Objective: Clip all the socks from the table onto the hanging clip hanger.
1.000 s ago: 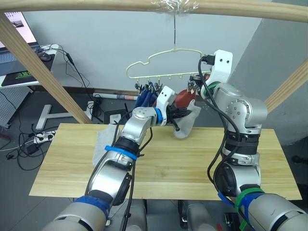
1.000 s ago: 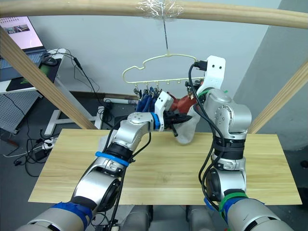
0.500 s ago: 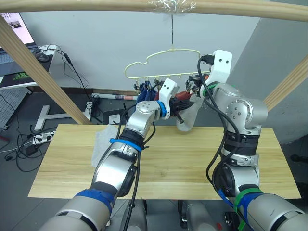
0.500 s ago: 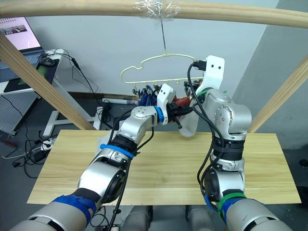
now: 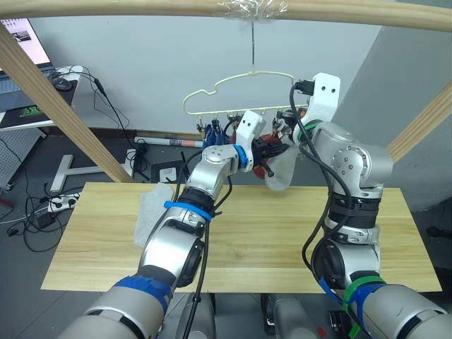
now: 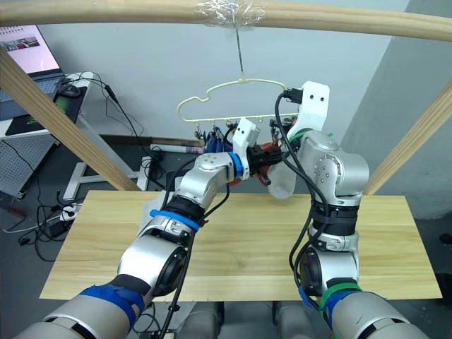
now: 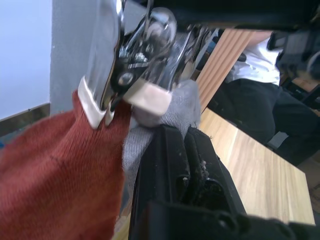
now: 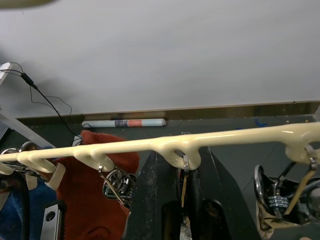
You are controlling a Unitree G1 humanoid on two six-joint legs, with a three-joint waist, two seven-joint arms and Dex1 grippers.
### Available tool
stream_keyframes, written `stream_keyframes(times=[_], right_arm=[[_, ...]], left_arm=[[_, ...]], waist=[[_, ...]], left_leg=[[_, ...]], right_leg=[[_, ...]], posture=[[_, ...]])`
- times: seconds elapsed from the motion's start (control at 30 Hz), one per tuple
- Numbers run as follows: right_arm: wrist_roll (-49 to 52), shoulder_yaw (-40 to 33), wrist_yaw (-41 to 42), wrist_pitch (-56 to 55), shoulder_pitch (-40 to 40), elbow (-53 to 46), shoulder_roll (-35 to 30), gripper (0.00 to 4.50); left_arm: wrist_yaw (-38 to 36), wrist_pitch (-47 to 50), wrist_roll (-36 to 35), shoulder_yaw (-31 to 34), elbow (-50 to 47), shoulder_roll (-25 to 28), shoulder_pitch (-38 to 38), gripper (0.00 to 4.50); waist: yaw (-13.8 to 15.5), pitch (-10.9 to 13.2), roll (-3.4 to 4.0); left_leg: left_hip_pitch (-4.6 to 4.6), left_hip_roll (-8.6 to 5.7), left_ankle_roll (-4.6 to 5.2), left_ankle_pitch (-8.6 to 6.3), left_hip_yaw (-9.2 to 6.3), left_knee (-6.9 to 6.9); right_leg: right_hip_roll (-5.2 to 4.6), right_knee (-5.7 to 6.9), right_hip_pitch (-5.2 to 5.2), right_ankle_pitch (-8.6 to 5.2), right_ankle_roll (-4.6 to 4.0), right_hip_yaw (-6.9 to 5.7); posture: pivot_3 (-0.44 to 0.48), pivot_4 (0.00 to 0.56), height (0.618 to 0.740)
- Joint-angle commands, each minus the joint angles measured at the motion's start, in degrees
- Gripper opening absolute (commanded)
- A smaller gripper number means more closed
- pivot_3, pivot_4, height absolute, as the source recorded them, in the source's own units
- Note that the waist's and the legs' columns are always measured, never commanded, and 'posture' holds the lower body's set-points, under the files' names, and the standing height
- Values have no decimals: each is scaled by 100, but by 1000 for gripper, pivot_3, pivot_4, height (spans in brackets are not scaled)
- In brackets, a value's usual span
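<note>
Grey sock (image 5: 281, 171) raised to hanger clip (image 7: 150, 95) by left pincer (image 5: 267, 150).

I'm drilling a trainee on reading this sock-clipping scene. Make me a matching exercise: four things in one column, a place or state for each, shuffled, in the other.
Things:
1. clip hanger
2. blue socks
3. sock on the table
4. left pincer

Places or states:
a. light grey, lying flat near the left end of the table
b. shut on a grey sock, raised to a clip
c. hung by its hook from the wooden pole
d. clipped up towards the left end of the row

Pairs: 1-c, 2-d, 3-a, 4-b
</note>
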Motion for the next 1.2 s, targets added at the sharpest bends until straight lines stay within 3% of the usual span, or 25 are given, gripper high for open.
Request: stream_keyframes(times=[0.03,0.17,0.3,0.33,0.47,0.73,0.93,1.2], right_arm=[[104,25,25,-24,-117,-368,26,0],[92,40,31,20,-97,-392,18,1189],[72,76,49,42,-84,-418,-8,2671],[74,76,50,48,-79,-428,-9,2671],[88,68,47,101,-53,-485,0,2729],[245,77,153,716,228,-1031,-12,2729],[345,153,311,1385,691,-1802,-77,2729],[269,461,376,1633,1457,-2975,-406,2729]], left_arm=[[-7,-53,-126,105,-226,-48,-193,17],[-43,-15,-144,118,-243,-41,-189,0],[-73,28,-131,132,-262,-39,-173,0],[-127,85,-161,143,-275,-39,-164,0],[-307,332,-254,151,-413,-9,-96,945],[-456,1008,-323,20,-1149,223,326,3456],[-658,1755,-519,-43,-2397,619,985,3456],[-1143,2781,-1312,50,-4107,1376,1693,3456]], waist=[[-2,0,0],[-2,0,0],[-1,0,0],[-1,0,0],[-1,0,1],[-11,0,1],[-13,0,1],[-31,-1,2]], left_leg=[[0,0,0,0,0,0],[0,0,0,0,0,0],[0,0,0,0,0,1],[0,0,0,0,0,1],[0,0,0,0,-1,2],[1,1,0,0,-1,2],[1,0,0,1,-3,4],[3,1,-1,1,-7,10]], right_leg=[[0,0,0,0,0,0],[0,1,0,0,0,0],[0,1,0,0,0,0],[0,2,0,0,0,0],[0,2,0,0,0,0],[0,4,1,0,0,0],[0,7,1,0,0,0],[0,10,5,0,0,-1]], posture=[[86,223,740],[86,224,740],[85,226,740],[85,226,740],[82,228,740],[72,227,740],[68,223,740],[60,219,740]])
